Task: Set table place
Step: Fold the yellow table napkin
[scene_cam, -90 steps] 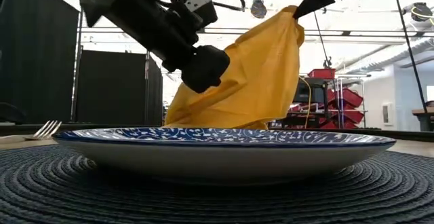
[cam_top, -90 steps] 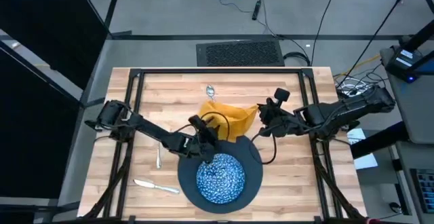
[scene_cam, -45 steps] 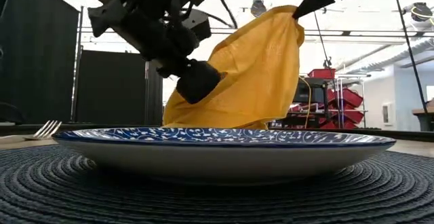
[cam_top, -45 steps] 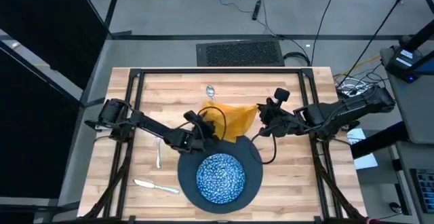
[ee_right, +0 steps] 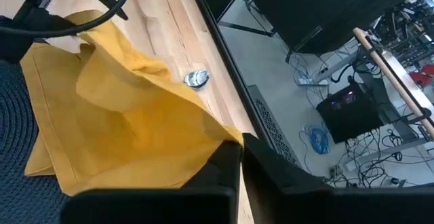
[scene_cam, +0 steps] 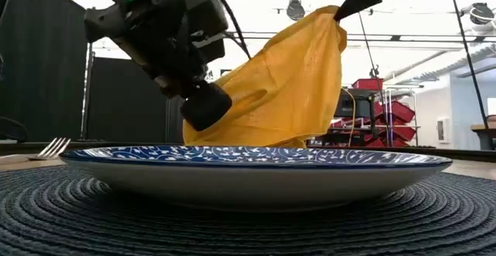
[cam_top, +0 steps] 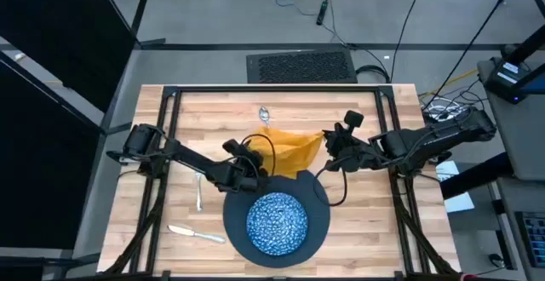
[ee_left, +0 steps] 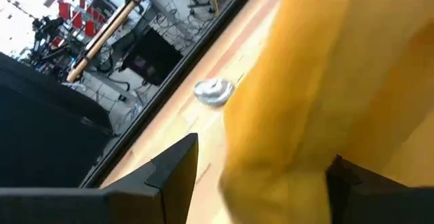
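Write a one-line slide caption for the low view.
Right gripper lifts a yellow napkin by one corner behind the patterned bowl; left gripper beside it.

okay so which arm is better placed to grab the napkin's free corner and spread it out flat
Left, probably. The right gripper is shut on the napkin, holding one corner raised. The left gripper sits at the cloth's opposite edge, fingers open with yellow fabric between them, so it can likely take that side.
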Available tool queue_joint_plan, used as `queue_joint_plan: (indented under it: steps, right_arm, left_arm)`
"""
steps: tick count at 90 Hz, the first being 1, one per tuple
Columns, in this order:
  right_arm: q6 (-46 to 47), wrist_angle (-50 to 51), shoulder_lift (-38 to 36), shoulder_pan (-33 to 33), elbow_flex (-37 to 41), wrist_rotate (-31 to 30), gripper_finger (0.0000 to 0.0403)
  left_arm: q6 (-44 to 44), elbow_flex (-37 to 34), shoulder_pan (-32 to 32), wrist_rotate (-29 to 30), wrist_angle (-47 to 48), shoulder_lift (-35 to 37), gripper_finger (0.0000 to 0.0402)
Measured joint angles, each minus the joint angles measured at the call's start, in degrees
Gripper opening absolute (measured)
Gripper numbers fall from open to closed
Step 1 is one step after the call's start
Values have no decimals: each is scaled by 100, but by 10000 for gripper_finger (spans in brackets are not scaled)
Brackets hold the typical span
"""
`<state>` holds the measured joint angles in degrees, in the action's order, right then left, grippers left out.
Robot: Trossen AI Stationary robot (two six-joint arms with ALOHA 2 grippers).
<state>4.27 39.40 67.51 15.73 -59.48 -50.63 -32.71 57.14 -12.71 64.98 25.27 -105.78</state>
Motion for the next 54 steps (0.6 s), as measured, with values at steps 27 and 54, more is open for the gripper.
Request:
queue_joint_plan:
  steps: [27, 54]
  right_arm:
    - [-44, -87, 0, 0, 0, 0, 0]
    - [-44, -116, 0, -138, 0, -7, 0]
  left_arm:
    - [-589, -4, 0, -281, 470, 2, 185]
    - [-397, 75, -46, -858, 484, 4, 17]
